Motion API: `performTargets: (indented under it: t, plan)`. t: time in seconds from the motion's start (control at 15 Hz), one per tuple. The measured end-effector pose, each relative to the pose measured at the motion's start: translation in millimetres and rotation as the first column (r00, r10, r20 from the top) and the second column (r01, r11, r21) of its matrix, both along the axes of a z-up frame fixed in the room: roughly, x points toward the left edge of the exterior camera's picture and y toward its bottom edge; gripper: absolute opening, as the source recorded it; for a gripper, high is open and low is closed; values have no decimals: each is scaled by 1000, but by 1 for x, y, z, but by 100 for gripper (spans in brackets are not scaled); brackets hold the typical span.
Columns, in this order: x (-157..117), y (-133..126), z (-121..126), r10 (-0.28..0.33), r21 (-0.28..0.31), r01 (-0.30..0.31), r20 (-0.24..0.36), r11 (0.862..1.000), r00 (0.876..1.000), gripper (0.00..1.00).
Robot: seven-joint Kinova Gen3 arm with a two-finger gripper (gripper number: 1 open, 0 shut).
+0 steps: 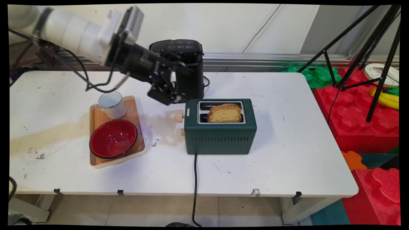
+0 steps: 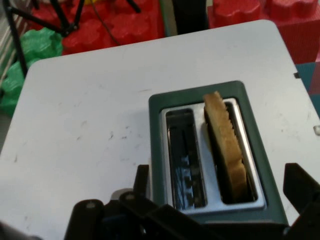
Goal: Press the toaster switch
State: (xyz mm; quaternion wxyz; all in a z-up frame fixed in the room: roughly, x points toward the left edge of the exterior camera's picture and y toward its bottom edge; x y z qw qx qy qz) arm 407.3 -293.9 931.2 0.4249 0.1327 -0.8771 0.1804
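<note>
The pincer (image 1: 171, 95), fingers spread apart and empty, hovers just beside the green toaster's (image 1: 220, 134) lever end. The hand view shows the toaster's bread slice (image 2: 226, 150) in one slot, the other slot bare.

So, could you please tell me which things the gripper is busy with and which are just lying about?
At the gripper: open black two-finger gripper, dark green two-slot toaster, brown bread slice in its slot, wooden lever.
Lying about: white mug, red bowl, wooden tray under both, black appliance.
</note>
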Motion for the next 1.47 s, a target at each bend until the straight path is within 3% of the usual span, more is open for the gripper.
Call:
performTargets:
  t: [0.33, 0.8, 1.47]
  plan:
    - [29, 17, 13, 27, 4, -27, 44, 1000, 999, 100]
    - [62, 32, 12, 57, 23, -61, 119, 998, 991, 100]
    - [66, 31, -9, 72, 54, -82, 162, 995, 984, 100]
